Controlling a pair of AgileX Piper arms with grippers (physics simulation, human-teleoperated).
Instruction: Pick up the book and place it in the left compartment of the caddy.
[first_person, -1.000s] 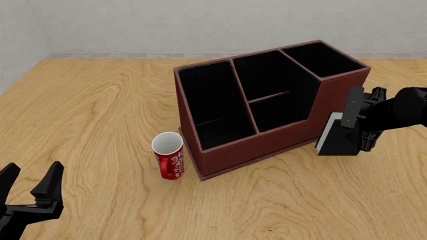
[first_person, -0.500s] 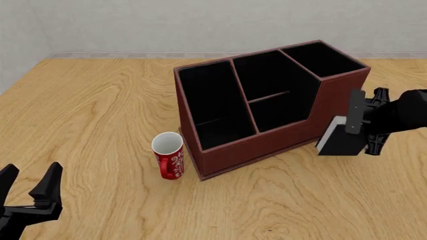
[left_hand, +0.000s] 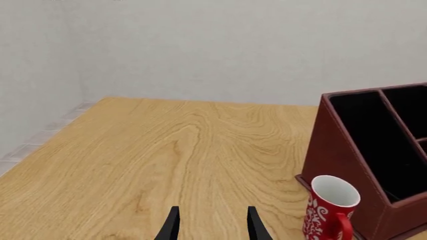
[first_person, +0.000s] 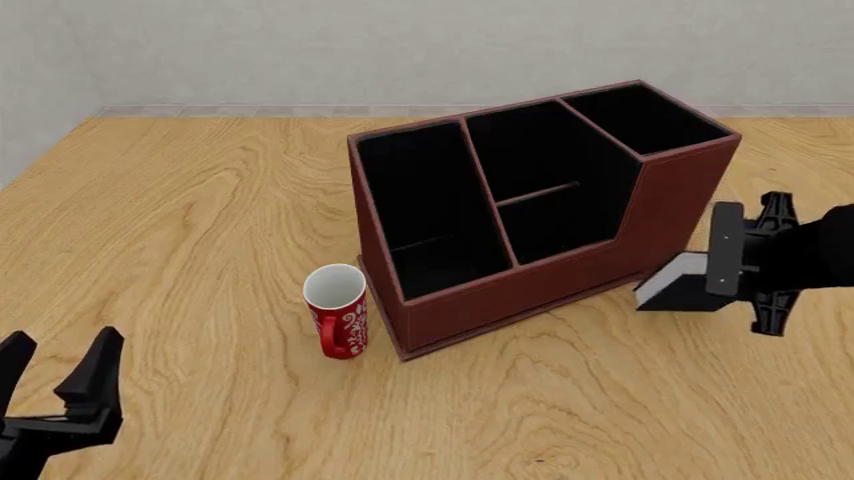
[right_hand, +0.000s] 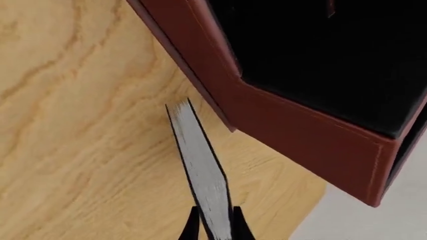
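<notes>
The reddish-brown caddy (first_person: 534, 290) stands mid-table, black inside, with its taller end to the right. Its left compartment (first_person: 427, 210) is the long narrow slot on the left. Just right of the caddy's near right corner, my right gripper (first_person: 743, 264) is shut on the black book (first_person: 683, 284). The book is tilted, white page edges showing. The right wrist view shows those page edges (right_hand: 200, 170) running from between the fingers toward the caddy's base (right_hand: 300, 120). My left gripper (first_person: 60, 395) is open and holds nothing at the near left; the left wrist view shows its gripper (left_hand: 212, 226) over bare wood.
A red mug (first_person: 336, 322) with a white inside stands upright close to the caddy's near left corner; the mug (left_hand: 330, 210) also shows in the left wrist view. The two cross-divided sections (first_person: 541, 190) lie right of the left compartment. A grey wall runs behind the table.
My right gripper has moved right and slightly down with the book, and the book has tipped flatter. My left gripper has sunk a little toward the near edge.
</notes>
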